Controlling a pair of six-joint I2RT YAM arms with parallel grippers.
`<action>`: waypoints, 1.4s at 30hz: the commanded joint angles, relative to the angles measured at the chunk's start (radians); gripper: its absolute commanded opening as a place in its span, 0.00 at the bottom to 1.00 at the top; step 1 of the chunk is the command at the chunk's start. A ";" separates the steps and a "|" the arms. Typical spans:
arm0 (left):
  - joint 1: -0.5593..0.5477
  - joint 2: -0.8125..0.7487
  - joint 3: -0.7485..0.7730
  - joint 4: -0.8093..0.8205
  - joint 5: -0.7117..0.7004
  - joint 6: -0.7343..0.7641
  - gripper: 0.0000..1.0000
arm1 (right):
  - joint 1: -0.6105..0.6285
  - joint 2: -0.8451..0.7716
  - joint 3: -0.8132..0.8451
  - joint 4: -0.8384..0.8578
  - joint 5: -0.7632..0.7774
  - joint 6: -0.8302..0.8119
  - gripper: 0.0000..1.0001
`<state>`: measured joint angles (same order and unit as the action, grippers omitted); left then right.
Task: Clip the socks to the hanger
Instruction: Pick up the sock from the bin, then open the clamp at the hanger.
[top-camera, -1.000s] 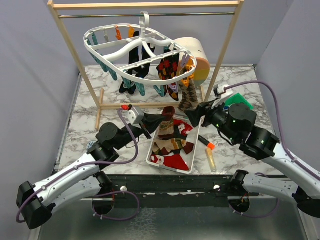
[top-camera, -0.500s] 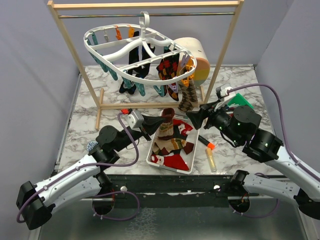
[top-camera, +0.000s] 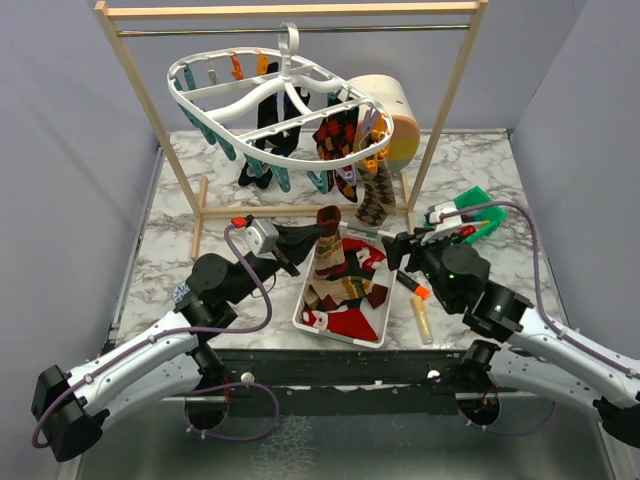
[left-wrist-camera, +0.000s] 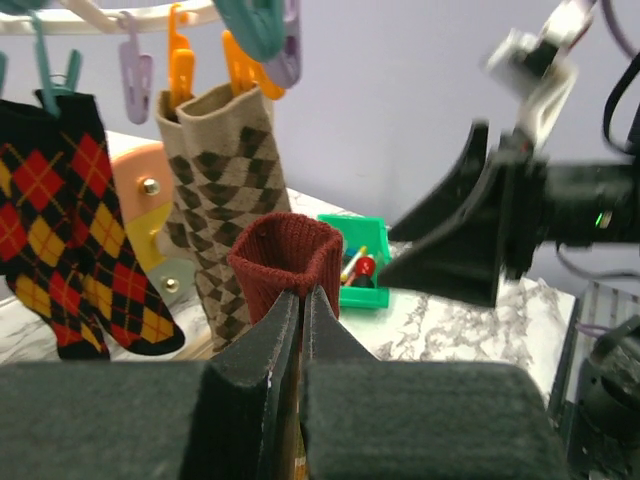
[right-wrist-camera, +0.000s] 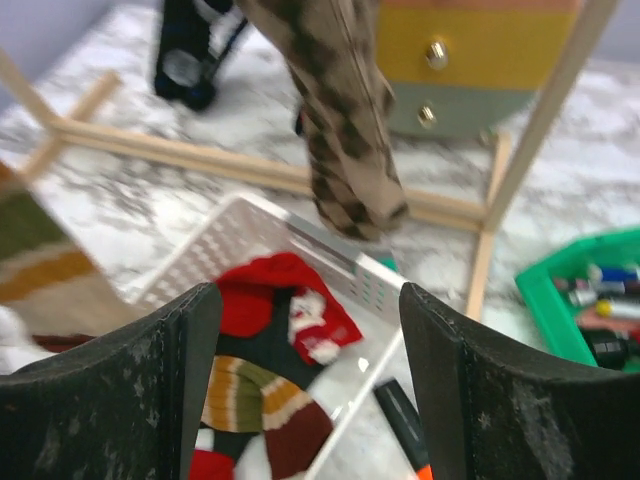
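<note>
Pinching one maroon sock (left-wrist-camera: 290, 245) upright, the left gripper (left-wrist-camera: 300, 297) is facing two hanging argyle socks (left-wrist-camera: 75, 230); the right gripper (right-wrist-camera: 305, 297) is gaping empty.

Light even and diffuse, from above; faint soft shadows on the marble table (top-camera: 170, 255), no glare. Top view sharp. Left wrist view: left gripper's fingers (left-wrist-camera: 250, 390) out of focus, right arm (left-wrist-camera: 520, 215) smeared. Right wrist view: whole frame blurred, tan sock (right-wrist-camera: 345, 150) soft, right gripper's fingers (right-wrist-camera: 110, 400) dark.
</note>
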<state>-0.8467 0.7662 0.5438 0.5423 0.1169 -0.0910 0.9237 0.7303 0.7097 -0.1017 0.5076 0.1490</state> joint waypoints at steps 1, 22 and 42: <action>-0.005 -0.027 -0.005 0.034 -0.109 -0.013 0.00 | -0.050 0.116 -0.049 0.014 0.124 0.184 0.78; -0.005 0.131 0.110 0.047 -0.055 0.039 0.00 | -0.506 0.144 0.222 0.057 -0.527 0.210 0.75; -0.005 0.121 0.067 0.062 -0.090 0.034 0.00 | -0.247 0.277 0.471 -0.115 -0.376 -0.041 0.75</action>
<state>-0.8467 0.9012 0.6239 0.5766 0.0357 -0.0616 0.6018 0.9890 1.1324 -0.1673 -0.0174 0.1791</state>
